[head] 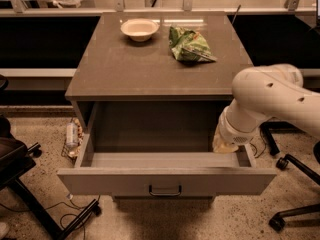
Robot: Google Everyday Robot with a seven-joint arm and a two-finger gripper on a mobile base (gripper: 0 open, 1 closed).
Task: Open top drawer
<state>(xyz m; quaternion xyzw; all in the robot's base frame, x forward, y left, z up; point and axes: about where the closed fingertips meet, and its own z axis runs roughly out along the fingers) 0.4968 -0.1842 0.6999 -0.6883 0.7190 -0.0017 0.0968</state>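
Observation:
The top drawer [165, 181] of the grey-beige cabinet stands pulled far out, and its deep boxy interior [155, 134] looks empty. Its small dark bar handle [165, 190] sits at the middle of the flat front panel. My white arm [272, 96] reaches in from the right. The gripper [225, 145] hangs at the drawer's right front corner, just inside or over the right side wall, well away from the handle. No lower drawers show from this angle.
On the cabinet top [130, 69] stand a white bowl [139, 29] and a green chip bag [187, 44]. A bottle [71, 134] lies on the floor to the left. Chair bases stand at the left [30, 194] and right [295, 184].

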